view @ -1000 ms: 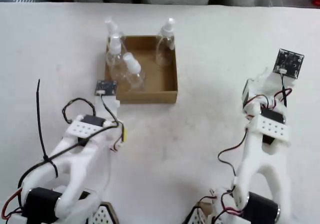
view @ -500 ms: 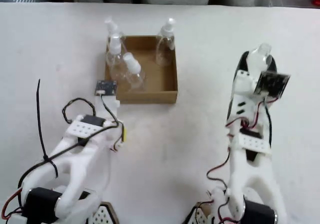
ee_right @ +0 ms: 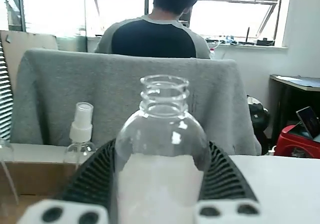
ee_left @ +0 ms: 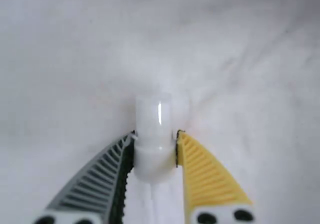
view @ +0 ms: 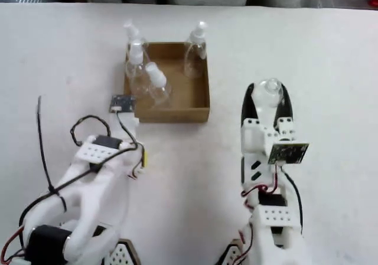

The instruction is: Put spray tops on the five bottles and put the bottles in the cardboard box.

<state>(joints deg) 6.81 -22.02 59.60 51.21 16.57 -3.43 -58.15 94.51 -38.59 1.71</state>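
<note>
Four of the five bottles already wear spray tops and are gathered at the cardboard box (view: 177, 113), which sits toward the far edge of the table (view: 307, 35), left of its middle. The far-right bottle (view: 195, 54) stands in the box's far right corner, the upright bottle (view: 136, 64) stands by its left wall, and the tilted bottle (view: 158, 85) leans near the middle of the box floor. The far-left bottle (view: 131, 33) rises at the far left corner, and I cannot tell whether it stands inside the wall or just outside it. The fifth bottle (ee_right: 161, 149) is clear, upright and bare at the neck. The right gripper (ee_right: 160, 159) has its dark ribbed fingers (ee_right: 92, 171) closed against the bottle's two sides and holds it over the table to the right of the box, apart from it. The left gripper (ee_left: 154, 140) clamps the last spray top (ee_left: 154, 129) between a grey finger and a yellow one, low over bare table; in the high view this arm's wrist sits just outside the box's near left corner. As I judge it, what is left is to bring this top to the open neck and seat it, put the fifth bottle in the box, and deal with the far-left bottle if it proves to be outside.
</note>
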